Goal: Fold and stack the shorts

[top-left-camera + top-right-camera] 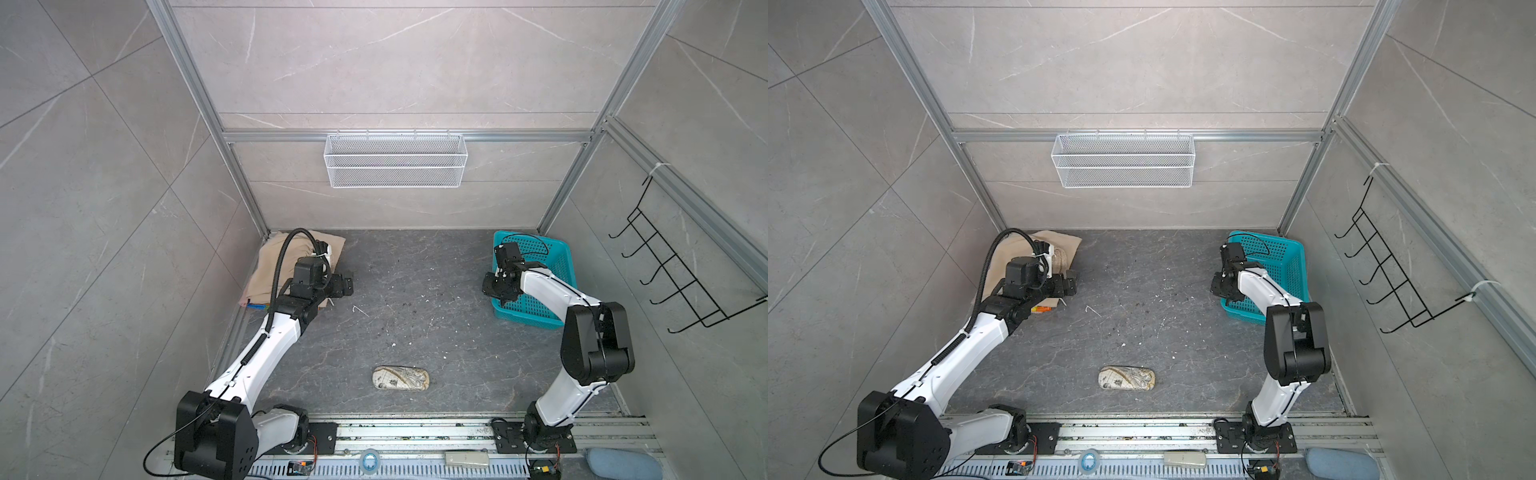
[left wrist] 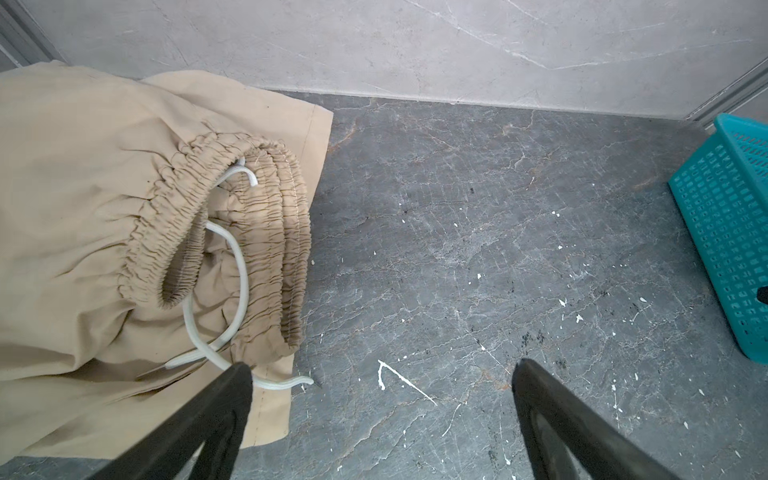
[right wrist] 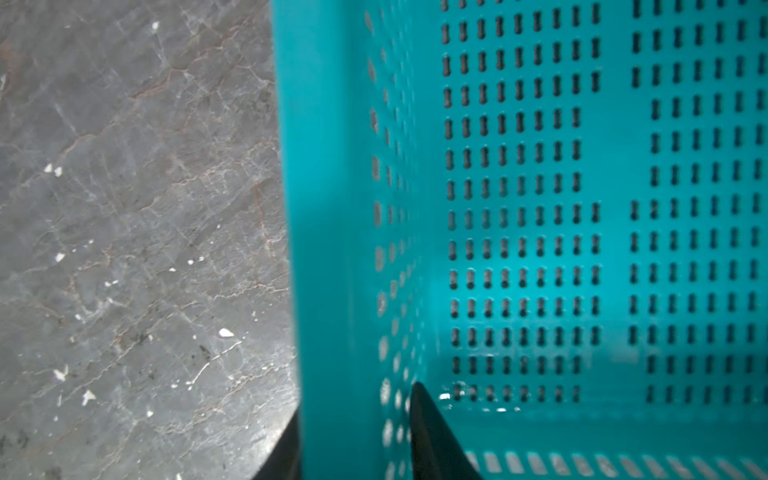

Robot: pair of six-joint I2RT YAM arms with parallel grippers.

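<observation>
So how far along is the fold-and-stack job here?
Done: the beige gathered-waist cloth shorts lie folded atop a pile in the far-left corner, a striped edge showing underneath. In hand: the left hand is open, empty; the right hand clamps the wall of the teal perforated plastic basket. Left: seemingly nothing, no loose shorts visible.

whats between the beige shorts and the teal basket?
Only bare, white-flecked tabletop between beige shorts and teal basket, in both top views and the left wrist view; the open left gripper hangs over the shorts' end.
</observation>
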